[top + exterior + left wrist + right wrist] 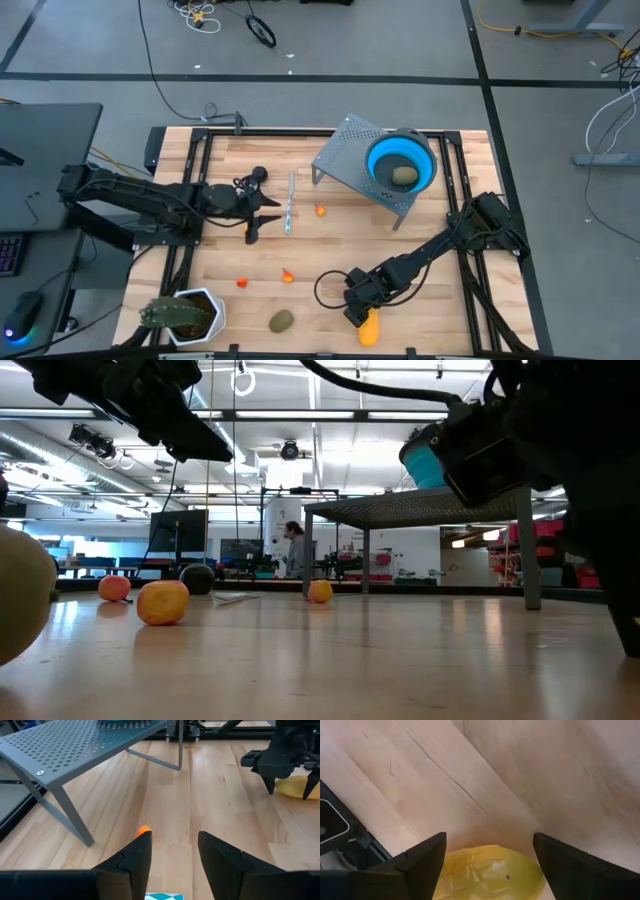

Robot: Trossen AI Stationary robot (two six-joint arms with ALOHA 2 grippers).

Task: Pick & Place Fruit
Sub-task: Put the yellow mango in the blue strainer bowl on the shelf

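The stubby yellow fruit (368, 328) lies near the table's near edge, and my right gripper (357, 310) is down over it, open, one finger on each side of the yellow fruit (490, 870). One olive-brown oval (281, 320) rests on the table. The other olive oval (403, 176) sits in the blue bowl (400, 160). The dark round fruit (258, 175) lies by my left gripper (262, 215), which hovers open and holds nothing. Three orange-red bits (320, 210) (287, 275) (242, 283) are scattered on the wood. My right gripper comes at the yellow fruit's end (470, 865) from above, slanting toward the near edge, its fingers (420, 860) open astride it. The fruit lies on the table. Whether the fingers touch it, I cannot tell.
A grey perforated rack (355, 160) stands at the far right and carries the blue bowl. The thin pale-blue stick (289, 205) lies beside my left gripper. A green spiky plant in a white pot (185, 312) stands at the near left corner. Open wood lies mid-table.
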